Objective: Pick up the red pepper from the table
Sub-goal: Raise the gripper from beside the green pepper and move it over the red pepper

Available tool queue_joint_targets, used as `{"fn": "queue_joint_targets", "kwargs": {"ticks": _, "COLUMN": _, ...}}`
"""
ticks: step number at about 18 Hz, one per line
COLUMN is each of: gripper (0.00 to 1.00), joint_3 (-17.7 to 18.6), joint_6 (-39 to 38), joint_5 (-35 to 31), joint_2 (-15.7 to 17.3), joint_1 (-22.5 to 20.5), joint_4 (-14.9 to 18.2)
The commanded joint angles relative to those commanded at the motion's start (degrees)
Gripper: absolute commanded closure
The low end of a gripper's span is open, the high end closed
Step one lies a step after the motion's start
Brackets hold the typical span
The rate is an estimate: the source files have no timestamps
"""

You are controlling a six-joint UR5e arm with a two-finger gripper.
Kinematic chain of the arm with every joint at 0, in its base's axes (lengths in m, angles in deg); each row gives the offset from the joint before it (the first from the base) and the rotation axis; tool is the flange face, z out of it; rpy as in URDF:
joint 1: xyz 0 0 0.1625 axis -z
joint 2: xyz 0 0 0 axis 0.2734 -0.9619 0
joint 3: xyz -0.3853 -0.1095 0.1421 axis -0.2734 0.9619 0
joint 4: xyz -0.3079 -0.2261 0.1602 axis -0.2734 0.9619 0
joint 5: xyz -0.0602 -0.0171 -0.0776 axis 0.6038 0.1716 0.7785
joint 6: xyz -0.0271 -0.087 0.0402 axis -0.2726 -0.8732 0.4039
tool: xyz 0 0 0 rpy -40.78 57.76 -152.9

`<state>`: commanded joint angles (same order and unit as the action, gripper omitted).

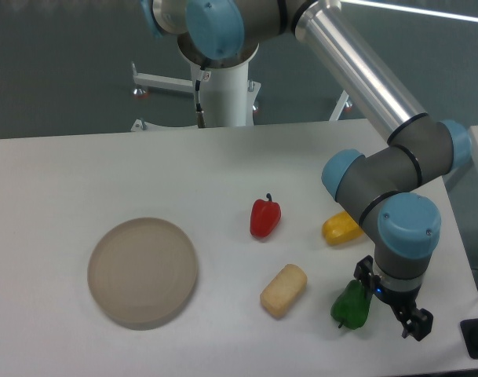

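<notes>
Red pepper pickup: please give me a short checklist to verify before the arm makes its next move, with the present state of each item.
1. Small glossy red bell pepper visible on the large flat white table: ok.
2. Red pepper free of neighbours, with bare table around it: ok.
3. End effector positioned over the red pepper: not ok; it is raised at the right, beside the small green pepper.
4. End effector empty: ok.
5. Path toward the red pepper: not ok for a low move; the yellow pepper and the beige oblong block lie close.
</notes>
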<state>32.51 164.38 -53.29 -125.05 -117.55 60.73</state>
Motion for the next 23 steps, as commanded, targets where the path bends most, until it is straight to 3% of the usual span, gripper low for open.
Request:
{"fn": "queue_joint_targets", "kwargs": {"ticks": 5, "gripper": 0.00, "joint_3": 1.6, "joint_6": -1.7, "joint_5": -0.8, "joint_2": 0.9, "joint_1": 1.3, "joint_4": -0.2}}
{"fn": "queue_joint_targets", "kwargs": {"ticks": 8, "gripper": 0.00, "joint_3": 5.0, "joint_6": -5.4, "joint_5": -0.1, "joint_2": 3.8, "joint_1": 1.2, "joint_4": -0.1}}
{"fn": "queue_joint_targets", "kwargs": {"ticks": 12, "gripper": 0.00, "joint_3": 14.4, "joint_6": -11.6, "joint_5": -0.4, "joint_2": 9.4, "joint_1": 1.3, "joint_4": 0.4}}
{"fn": "queue_joint_targets", "kwargs": {"ticks": 15, "gripper": 0.00, "joint_3": 26.1, "joint_6": -15.0, "joint_5": 0.8, "joint_2": 17.0, "joint_1": 0.8, "joint_4": 0.1}}
{"fn": "queue_joint_targets", "kwargs": {"ticks": 16, "gripper": 0.00, "joint_3": 28.1, "joint_6": -16.8, "joint_5": 1.6, "joint_2": 18.4, "joint_1": 0.6, "joint_4": 0.2}}
{"fn": "queue_joint_targets", "kwargs": {"ticks": 18, "gripper": 0.00, "joint_3": 31.3, "joint_6": -18.4, "joint_5": 4.2, "joint_2": 20.7, "joint_1": 0.4, "joint_4": 0.3}}
{"fn": "queue_joint_targets", "kwargs": {"ticks": 21, "gripper": 0.00, "joint_3": 37.5, "joint_6": -27.8, "joint_5": 8.3, "joint_2": 24.7, "joint_1": -0.5, "joint_4": -0.6}}
{"fn": "queue_joint_targets", "kwargs": {"ticks": 23, "gripper": 0.00, "joint_3": 44.7, "joint_6": -29.6, "joint_5": 13.2, "joint_2": 29.2, "joint_1": -2.0, "joint_4": -3.6}}
